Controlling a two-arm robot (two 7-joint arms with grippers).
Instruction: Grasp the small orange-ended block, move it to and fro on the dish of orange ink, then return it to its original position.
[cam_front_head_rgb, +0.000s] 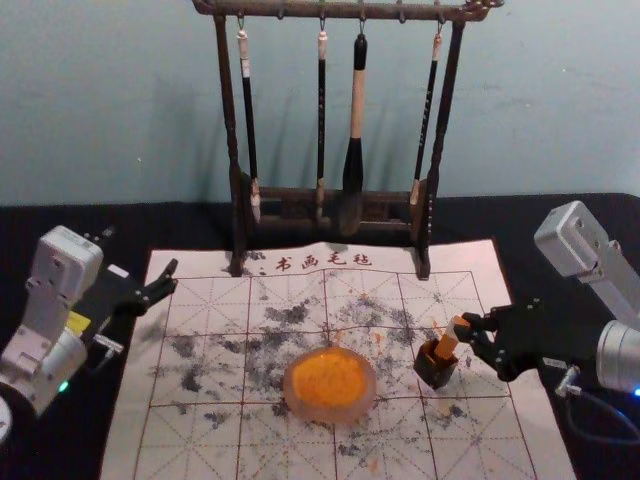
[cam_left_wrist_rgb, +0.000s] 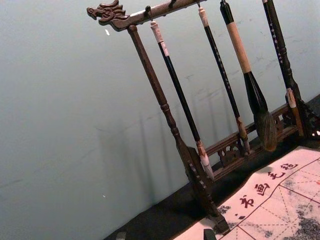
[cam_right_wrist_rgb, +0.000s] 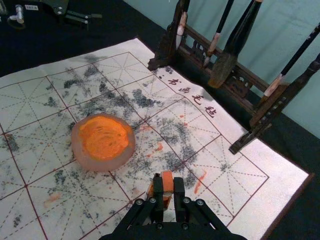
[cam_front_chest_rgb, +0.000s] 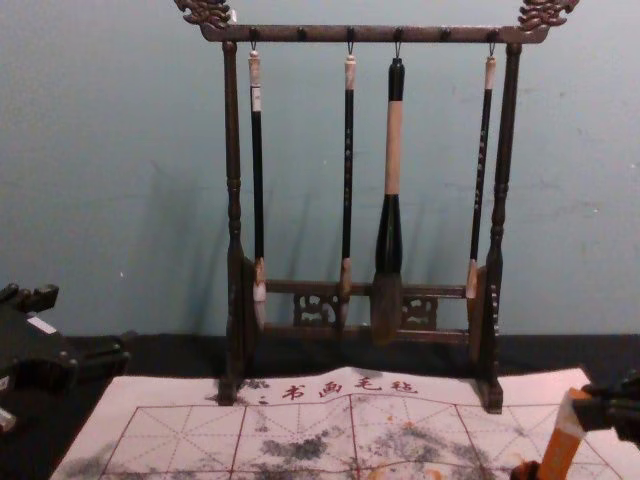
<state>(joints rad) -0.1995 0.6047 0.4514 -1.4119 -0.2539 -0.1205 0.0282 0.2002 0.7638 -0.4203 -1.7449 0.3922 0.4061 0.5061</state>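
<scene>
Orange along its side and pale near its upper end, the block (cam_front_head_rgb: 448, 343) leans in the grip of the right gripper (cam_front_head_rgb: 467, 327), whose fingers are closed on its upper part. Its lower end is at the mouth of the dark holder (cam_front_head_rgb: 434, 369), on the right part of the mat (cam_front_head_rgb: 480, 290); how far down inside it reaches, I cannot tell. Just beside the holder, toward the middle of the mat, sits the round dish (cam_front_head_rgb: 364, 403), with orange ink (cam_front_head_rgb: 328, 377) spread across its inside. Dark smudges and a few orange marks stain the mat, which is ruled with squares and has a row of characters along its far edge. Over at the left edge of the mat, the left gripper (cam_front_head_rgb: 173, 278) is parked, fingers apart and holding nothing. Behind, a dark wooden rack (cam_front_head_rgb: 228, 110) stands at the mat's far edge, four brushes (cam_front_head_rgb: 355, 120) hanging from its top bar, the thickest second from the right.
</scene>
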